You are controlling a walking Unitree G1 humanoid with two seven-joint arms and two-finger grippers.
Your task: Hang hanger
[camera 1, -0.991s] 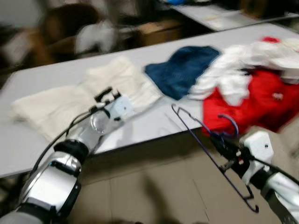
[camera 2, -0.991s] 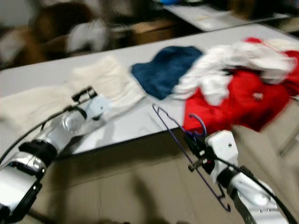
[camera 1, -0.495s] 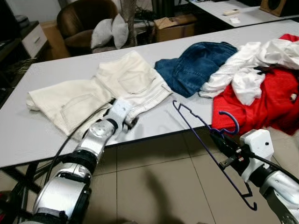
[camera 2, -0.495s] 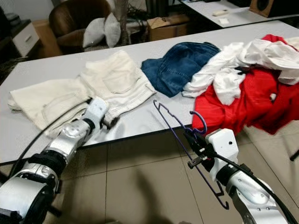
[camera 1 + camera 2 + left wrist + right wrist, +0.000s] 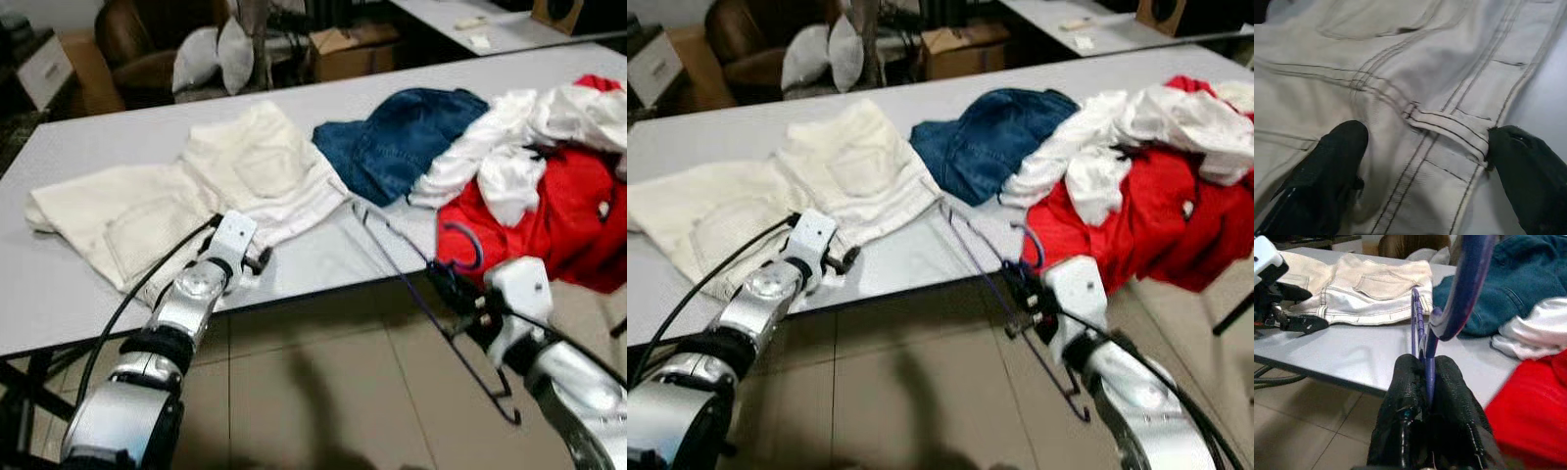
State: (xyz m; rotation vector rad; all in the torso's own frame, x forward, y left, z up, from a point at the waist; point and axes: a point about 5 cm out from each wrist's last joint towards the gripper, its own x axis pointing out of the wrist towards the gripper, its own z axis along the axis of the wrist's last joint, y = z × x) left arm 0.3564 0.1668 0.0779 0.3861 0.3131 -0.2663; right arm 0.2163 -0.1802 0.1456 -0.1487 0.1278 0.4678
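The purple wire hanger [image 5: 421, 284] is held in the right claw [image 5: 453, 297], out past the near edge of the grey bench [image 5: 323, 259], with one end reaching over the bench top and its hook curling up before the red garment [image 5: 549, 211]. The right wrist view shows what the head views blur: both black fingers [image 5: 1405, 396] are pressed together on the hanger's thin wire, the hook [image 5: 1464, 289] rising just above them.

The left claw [image 5: 243, 257] lies on the cream trousers [image 5: 196, 191] near the bench's front edge. Its wrist view shows the fingers [image 5: 1332, 166] spread wide apart, resting on the fabric on either side of a stitched belt loop [image 5: 1447, 132] at the waistband, gripping nothing.

Further along the bench lie blue jeans [image 5: 402, 137], then a heap of white clothing [image 5: 519, 137] over the red garment. Below the bench is a beige tiled floor [image 5: 323, 401]. Behind it stand a brown armchair [image 5: 137, 44] with grey cushions [image 5: 211, 54], a cardboard box [image 5: 343, 49] and a second table [image 5: 490, 24].
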